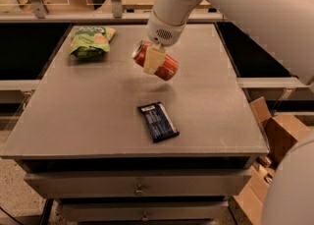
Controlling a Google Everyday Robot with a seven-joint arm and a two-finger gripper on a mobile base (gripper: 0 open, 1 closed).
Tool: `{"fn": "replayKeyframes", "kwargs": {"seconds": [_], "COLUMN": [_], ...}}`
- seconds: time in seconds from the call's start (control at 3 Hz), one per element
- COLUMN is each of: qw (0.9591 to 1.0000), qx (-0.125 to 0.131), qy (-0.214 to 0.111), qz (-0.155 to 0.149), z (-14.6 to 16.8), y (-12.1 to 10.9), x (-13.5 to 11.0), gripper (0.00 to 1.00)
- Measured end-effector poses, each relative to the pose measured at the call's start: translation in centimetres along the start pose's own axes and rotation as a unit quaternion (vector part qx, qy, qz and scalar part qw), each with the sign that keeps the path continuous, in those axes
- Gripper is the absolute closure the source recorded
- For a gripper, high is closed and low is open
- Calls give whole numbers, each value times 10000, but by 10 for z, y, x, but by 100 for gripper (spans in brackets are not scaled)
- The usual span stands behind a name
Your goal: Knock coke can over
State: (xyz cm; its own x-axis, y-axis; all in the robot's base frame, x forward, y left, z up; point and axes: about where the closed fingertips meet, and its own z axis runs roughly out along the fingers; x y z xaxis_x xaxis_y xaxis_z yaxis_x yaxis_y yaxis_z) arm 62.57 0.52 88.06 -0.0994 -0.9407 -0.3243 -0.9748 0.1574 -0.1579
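The coke can (169,67) is red-orange with a silver top. It is tilted far over, top pointing up-left, and hangs a little above the grey table (98,116) at its middle back. My gripper (152,65) comes down from the white arm (171,10) and is shut on the can. One cream finger (152,58) lies across the can's front. The other finger is hidden behind the can.
A green crinkly snack bag (90,41) lies at the table's back left. A flat dark blue wrapped bar (157,121) lies in front of the can, near the table's front edge. Cardboard boxes (270,130) stand on the floor to the right.
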Motion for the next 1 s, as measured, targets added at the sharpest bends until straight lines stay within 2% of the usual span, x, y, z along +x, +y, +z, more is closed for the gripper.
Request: {"fn": "replayKeyframes", "kwargs": {"seconds": [0.33, 0.67, 1.0], "qw": [9929, 9759, 9672], "qx": [159, 386, 459], "qy": [1175, 2143, 2495], "qz": [47, 141, 146], "z": [9, 2, -9], "y": [-18, -35, -42], "x": [53, 97, 116], "gripper": [100, 100, 84]}}
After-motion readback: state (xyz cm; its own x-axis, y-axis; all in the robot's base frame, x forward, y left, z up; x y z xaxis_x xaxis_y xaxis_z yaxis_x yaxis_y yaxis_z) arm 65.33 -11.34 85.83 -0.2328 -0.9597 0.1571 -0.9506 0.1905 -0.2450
